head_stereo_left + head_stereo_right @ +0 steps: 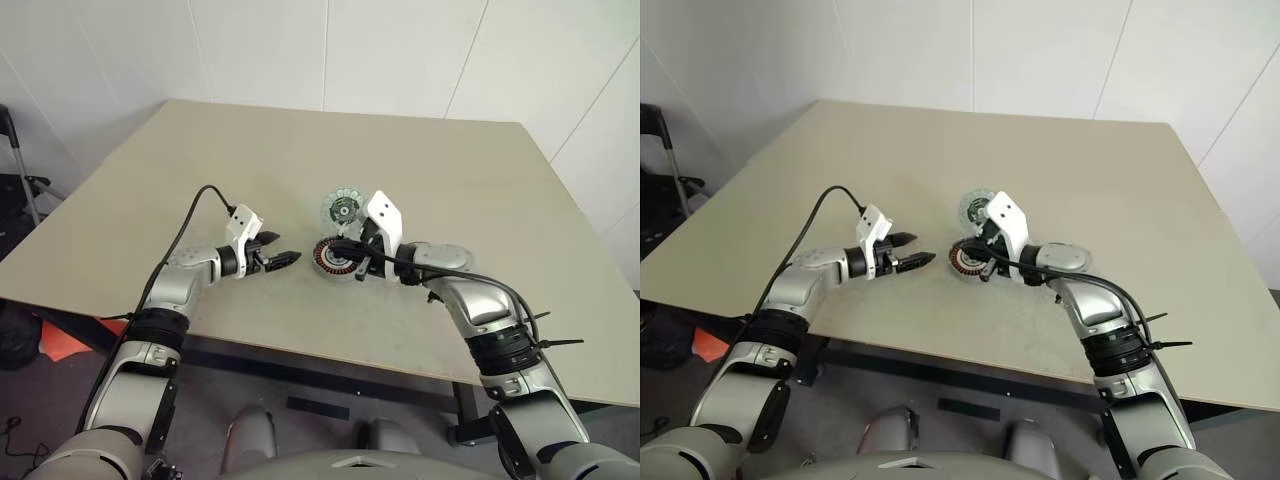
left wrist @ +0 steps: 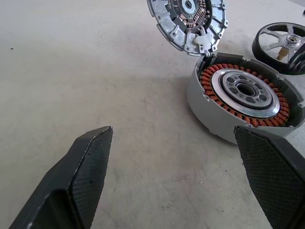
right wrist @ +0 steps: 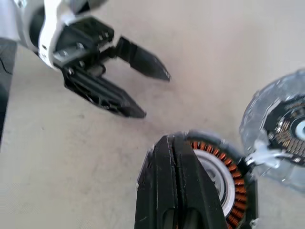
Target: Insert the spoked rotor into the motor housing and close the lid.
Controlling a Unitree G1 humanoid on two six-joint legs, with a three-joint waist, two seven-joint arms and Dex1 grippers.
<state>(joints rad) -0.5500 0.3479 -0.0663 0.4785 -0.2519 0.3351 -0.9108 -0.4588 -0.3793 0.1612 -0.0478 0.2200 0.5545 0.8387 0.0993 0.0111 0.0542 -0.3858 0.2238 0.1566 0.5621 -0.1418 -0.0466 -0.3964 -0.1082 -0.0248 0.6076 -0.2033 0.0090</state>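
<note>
The motor housing (image 2: 245, 98), a round grey puck with copper-red windings around a silver hub, lies on the table (image 1: 450, 170). Its hinged lid (image 2: 188, 19) stands open at the far side. The black spoked rotor (image 2: 280, 40) lies flat on the table just right of the housing, beside a dark part of the right arm; I cannot tell whether they touch. My right gripper (image 3: 172, 140) is shut right above the housing's edge, and nothing shows between its fingers. My left gripper (image 1: 285, 260) stands open a short way left of the housing, holding nothing.
The beige table reaches far behind and to both sides of the parts. Its front edge runs close below both arms. Dark equipment (image 1: 15, 160) stands off the table's left side, and an orange object (image 1: 60, 340) lies on the floor there.
</note>
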